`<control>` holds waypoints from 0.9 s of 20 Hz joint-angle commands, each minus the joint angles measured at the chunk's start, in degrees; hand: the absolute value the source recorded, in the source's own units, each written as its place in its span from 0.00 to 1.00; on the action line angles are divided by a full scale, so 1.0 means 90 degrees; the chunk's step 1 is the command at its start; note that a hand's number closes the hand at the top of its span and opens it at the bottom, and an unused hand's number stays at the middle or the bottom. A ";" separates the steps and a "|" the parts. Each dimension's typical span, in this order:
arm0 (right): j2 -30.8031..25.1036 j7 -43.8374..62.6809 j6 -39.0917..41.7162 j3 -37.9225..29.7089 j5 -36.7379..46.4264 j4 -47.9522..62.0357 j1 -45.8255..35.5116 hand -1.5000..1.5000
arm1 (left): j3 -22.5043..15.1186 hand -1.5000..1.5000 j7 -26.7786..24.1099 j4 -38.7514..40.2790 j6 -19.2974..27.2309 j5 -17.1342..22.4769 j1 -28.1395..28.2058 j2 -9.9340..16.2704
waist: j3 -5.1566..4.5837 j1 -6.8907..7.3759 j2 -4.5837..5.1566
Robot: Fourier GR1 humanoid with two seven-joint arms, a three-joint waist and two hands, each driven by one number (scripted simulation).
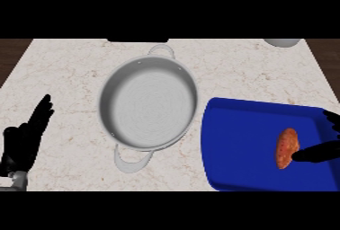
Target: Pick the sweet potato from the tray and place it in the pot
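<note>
An orange sweet potato (287, 148) lies on the blue tray (246, 143) at the right of the counter. My right hand (320, 152) comes in from the right edge; a dark finger reaches the potato's right side near its lower end, and another finger (331, 120) shows above it. Most of that hand is cut off by the edge. The silver pot (149, 103) with two handles sits left of the tray, nothing inside it. My left hand (24, 137) rests open at the left edge, fingers pointing up.
A pale round object (284, 42) sits at the counter's far right edge. The counter's marble top (66, 72) ends in dark wood at both far corners.
</note>
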 commanded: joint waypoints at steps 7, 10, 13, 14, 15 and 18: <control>0.0303 0.0586 0.0696 0.0460 0.0159 0.1473 -0.0961 0.00 | 0.0107 0.50 -0.0349 0.0239 -0.0092 -0.0235 0.0187 -0.0308 | 0.0002 -0.0062 -0.0011; 0.0404 0.0774 0.0815 0.0493 0.0208 0.1689 -0.1345 0.00 | 0.0265 0.50 -0.0311 0.0151 -0.0168 -0.0283 0.0148 -0.0256 | 0.0002 -0.0064 -0.0016; 0.0697 0.0363 0.0785 0.0541 0.0407 0.2224 -0.1420 0.00 | 0.0223 0.50 -0.0329 0.0453 -0.0146 -0.0523 -0.0062 -0.0417 | 0.0003 -0.0093 -0.0012; 0.0795 0.0460 0.0671 0.0565 0.0508 0.2438 -0.1556 0.00 | 0.0335 0.50 -0.0230 0.0153 -0.0340 -0.0249 0.0123 -0.0364 | 0.0004 -0.0066 -0.0014; 0.0749 0.0566 0.0658 0.0589 0.0464 0.1952 -0.1092 0.00 | 0.0408 0.50 -0.0144 -0.0406 -0.0321 -0.0240 0.0567 -0.0241 | 0.0004 -0.0078 -0.0032; 0.0983 0.0925 0.0661 0.0530 0.0581 0.1885 -0.1373 0.00 | 0.0607 0.50 -0.0498 0.0432 -0.0462 -0.0395 0.0117 -0.0312 | 0.0000 -0.0114 -0.0025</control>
